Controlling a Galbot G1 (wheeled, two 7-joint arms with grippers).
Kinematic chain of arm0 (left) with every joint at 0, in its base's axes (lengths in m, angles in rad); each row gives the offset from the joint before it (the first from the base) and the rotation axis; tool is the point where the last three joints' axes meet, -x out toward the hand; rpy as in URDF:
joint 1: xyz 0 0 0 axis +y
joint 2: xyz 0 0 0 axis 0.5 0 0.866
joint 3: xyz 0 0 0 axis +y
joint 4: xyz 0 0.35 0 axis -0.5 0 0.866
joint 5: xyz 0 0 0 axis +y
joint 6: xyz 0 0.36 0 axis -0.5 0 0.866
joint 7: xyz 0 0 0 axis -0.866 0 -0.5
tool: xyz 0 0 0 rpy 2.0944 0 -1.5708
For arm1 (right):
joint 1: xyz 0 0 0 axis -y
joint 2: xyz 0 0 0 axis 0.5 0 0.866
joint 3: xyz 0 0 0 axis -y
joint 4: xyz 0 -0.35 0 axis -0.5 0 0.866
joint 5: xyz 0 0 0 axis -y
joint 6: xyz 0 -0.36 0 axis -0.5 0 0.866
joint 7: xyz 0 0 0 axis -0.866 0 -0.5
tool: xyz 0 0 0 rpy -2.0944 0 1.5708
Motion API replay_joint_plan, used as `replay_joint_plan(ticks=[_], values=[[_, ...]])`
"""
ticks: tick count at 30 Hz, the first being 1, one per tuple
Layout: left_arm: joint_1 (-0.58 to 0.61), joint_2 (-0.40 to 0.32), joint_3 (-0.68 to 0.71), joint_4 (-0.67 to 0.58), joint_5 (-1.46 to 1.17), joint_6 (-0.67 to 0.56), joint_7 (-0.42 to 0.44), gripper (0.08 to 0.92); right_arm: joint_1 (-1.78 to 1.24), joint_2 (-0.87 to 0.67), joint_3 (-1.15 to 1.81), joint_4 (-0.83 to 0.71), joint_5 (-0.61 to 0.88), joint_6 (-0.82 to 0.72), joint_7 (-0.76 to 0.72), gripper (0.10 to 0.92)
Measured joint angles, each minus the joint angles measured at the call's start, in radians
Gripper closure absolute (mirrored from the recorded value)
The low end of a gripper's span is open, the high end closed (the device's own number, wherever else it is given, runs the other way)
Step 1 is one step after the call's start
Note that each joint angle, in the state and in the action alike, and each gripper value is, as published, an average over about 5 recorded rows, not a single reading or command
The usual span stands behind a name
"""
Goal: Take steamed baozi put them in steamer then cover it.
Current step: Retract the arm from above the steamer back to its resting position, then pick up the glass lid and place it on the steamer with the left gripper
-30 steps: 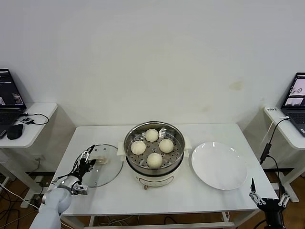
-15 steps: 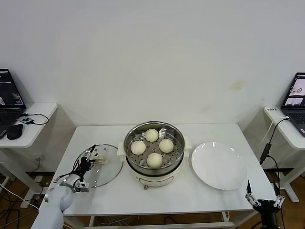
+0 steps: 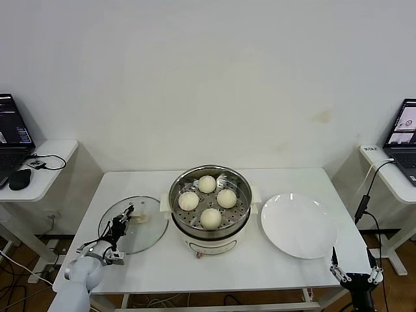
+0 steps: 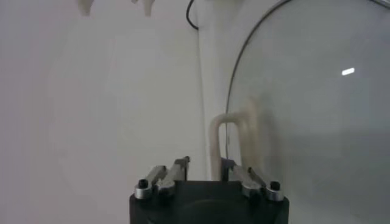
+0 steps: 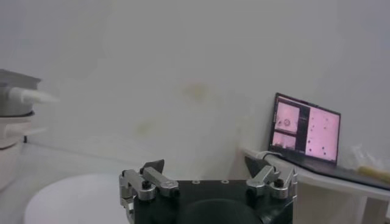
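Left gripper point(image 3: 123, 223) has closed from fully spread to pinching the cover's point(image 3: 144, 235) cream handle point(image 4: 230, 141); the cover lies on the table beside the steamer point(image 3: 210, 209). Four baozi point(image 3: 210, 218) sit inside. Right gripper point(image 3: 351, 273), jaws spread, idles at the table's front-right corner.

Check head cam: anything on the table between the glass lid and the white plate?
Yes. In the head view the steamer stands between the cover and the white plate, open-topped, with four baozi on its tray. Nothing else shows there.
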Motion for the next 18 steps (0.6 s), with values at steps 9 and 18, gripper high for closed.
replay_joint_plan(ticks=[9,18], values=[[0.054,0.014,-0.036,-0.083,-0.015,0.037,-0.022,0.861,0.000,-0.003,-0.016,-0.010,-0.006,0.004,-0.002,0.202],[0.165,0.046,-0.120,-0.296,-0.044,0.126,0.022,0.861,0.013,-0.010,-0.037,-0.016,-0.007,0.001,-0.004,0.202]])
